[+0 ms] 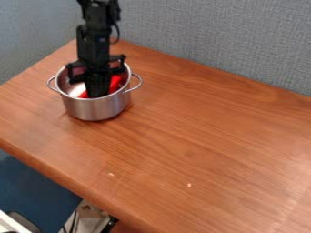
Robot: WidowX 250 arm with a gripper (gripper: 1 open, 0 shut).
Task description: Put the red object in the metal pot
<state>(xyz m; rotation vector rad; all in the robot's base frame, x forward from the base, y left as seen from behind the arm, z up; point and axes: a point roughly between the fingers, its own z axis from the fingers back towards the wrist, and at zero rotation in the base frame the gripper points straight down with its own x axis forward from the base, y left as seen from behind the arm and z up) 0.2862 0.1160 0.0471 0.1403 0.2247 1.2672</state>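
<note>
Metal pot (93, 98): small, shiny steel, round, straight-sided, upright on far-left part of wooden tabletop, loop handles at left and right of rim. Red object (113, 83): bright red block inside pot, only parts showing below rim on both sides of my arm, middle hidden behind it; looks leaned against inner wall, exact pose unclear.
</note>
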